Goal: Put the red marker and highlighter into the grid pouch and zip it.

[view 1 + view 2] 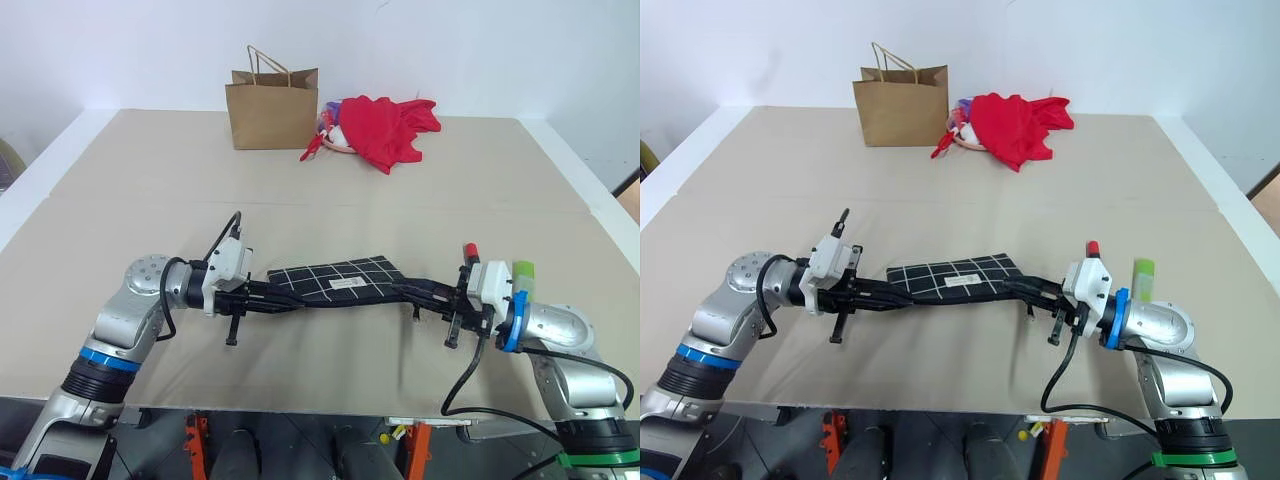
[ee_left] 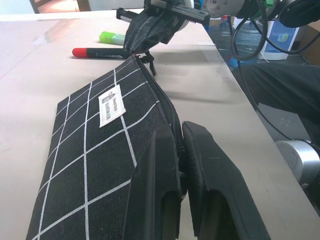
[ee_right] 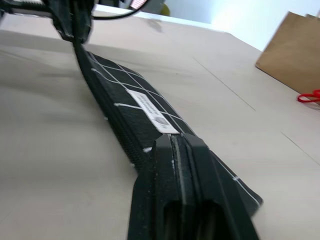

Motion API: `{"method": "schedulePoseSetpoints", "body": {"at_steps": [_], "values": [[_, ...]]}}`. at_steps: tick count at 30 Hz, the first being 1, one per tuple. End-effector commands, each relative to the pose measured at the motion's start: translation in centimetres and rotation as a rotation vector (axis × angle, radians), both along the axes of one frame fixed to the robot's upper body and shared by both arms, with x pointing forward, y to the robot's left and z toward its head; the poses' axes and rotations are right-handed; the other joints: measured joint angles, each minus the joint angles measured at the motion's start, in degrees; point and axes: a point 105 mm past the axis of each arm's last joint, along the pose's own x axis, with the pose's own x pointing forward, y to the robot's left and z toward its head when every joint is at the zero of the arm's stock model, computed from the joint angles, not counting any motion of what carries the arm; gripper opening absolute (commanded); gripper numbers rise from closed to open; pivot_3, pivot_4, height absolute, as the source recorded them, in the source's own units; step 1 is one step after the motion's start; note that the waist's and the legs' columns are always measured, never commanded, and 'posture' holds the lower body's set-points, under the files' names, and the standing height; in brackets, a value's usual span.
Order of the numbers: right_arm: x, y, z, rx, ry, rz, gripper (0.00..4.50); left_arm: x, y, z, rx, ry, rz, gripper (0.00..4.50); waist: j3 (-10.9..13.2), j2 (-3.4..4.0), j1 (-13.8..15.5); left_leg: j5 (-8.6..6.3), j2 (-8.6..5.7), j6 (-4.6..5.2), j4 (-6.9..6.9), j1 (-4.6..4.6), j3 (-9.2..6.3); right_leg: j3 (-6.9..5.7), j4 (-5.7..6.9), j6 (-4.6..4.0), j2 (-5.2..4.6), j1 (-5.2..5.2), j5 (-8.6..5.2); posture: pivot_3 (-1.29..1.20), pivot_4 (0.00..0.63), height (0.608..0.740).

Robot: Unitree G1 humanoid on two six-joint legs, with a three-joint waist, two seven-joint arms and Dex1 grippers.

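Observation:
The grid pouch (image 1: 335,278), black with white lines and a small white label, stretches between my two grippers at the table's middle front. My left gripper (image 1: 285,296) is shut on the left end of its zipper edge, seen close in the left wrist view (image 2: 181,134). My right gripper (image 1: 412,290) is shut on the right end (image 3: 172,142). The red marker (image 2: 100,52) and the green highlighter (image 2: 112,37) lie on the table just beyond my right wrist, outside the pouch; the marker's tip (image 1: 468,250) and the highlighter (image 1: 523,272) peek out behind that wrist.
A brown paper bag (image 1: 272,105) stands at the back centre, with a red cloth heap (image 1: 385,128) to its right. The beige table (image 1: 140,180) has open surface on the left, and its front edge runs just below my arms.

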Motion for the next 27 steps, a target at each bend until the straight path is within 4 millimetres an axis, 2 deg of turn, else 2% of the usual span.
{"method": "schedulePoseSetpoints", "body": {"at_steps": [1,4,9,15,20,27], "values": [[-0.7,1.0,0.8,0.026,-0.022,0.064,0.03,-0.2,0.1,1.0,-0.019,-0.044,-0.002,0.00,0.0,0.00,0.0,0.00,0.00,0.00,0.00,0.00,0.00,0.00,0.00,0.00,0.00,0.00,0.00,0.00,0.150,0.740],[-1.2,1.9,0.9,0.027,-0.009,0.106,0.03,-0.1,0.0,0.9,-0.017,-0.049,-0.003,0.00,0.0,0.00,0.0,0.00,0.00,0.00,0.00,0.00,-0.01,-0.01,0.00,0.00,0.00,0.00,0.00,0.00,0.150,0.740],[-2.4,6.5,1.8,0.045,0.038,0.278,0.03,0.1,-0.8,1.1,-0.037,-0.072,-0.011,0.00,0.0,0.01,-0.1,0.00,0.01,0.00,-0.01,0.01,-0.03,-0.02,0.00,-0.02,0.01,-0.01,0.01,0.00,0.150,0.740],[-2.4,10.5,2.0,0.040,0.068,0.386,0.03,0.2,-1.6,0.9,-0.033,-0.091,-0.039,0.00,0.0,0.01,0.0,0.03,0.00,-0.05,0.00,-0.03,-0.14,-0.11,0.00,-0.02,0.01,0.00,0.02,0.00,0.150,0.740],[-1.6,12.3,1.7,0.023,0.097,0.403,0.03,0.4,-2.3,0.8,-0.038,-0.108,-0.050,0.00,0.0,0.01,0.0,0.03,0.00,-0.05,0.00,-0.10,-0.35,-0.30,0.00,-0.07,0.02,-0.01,-0.01,0.00,0.150,0.740],[-1.4,14.0,1.9,0.045,0.093,0.426,0.03,0.5,-2.8,0.4,-0.041,-0.118,-0.057,0.00,0.0,0.02,0.0,0.03,0.00,-0.06,-0.01,-0.24,-0.57,-0.56,0.00,-0.16,0.02,-0.04,-0.07,0.00,0.150,0.740]]}}
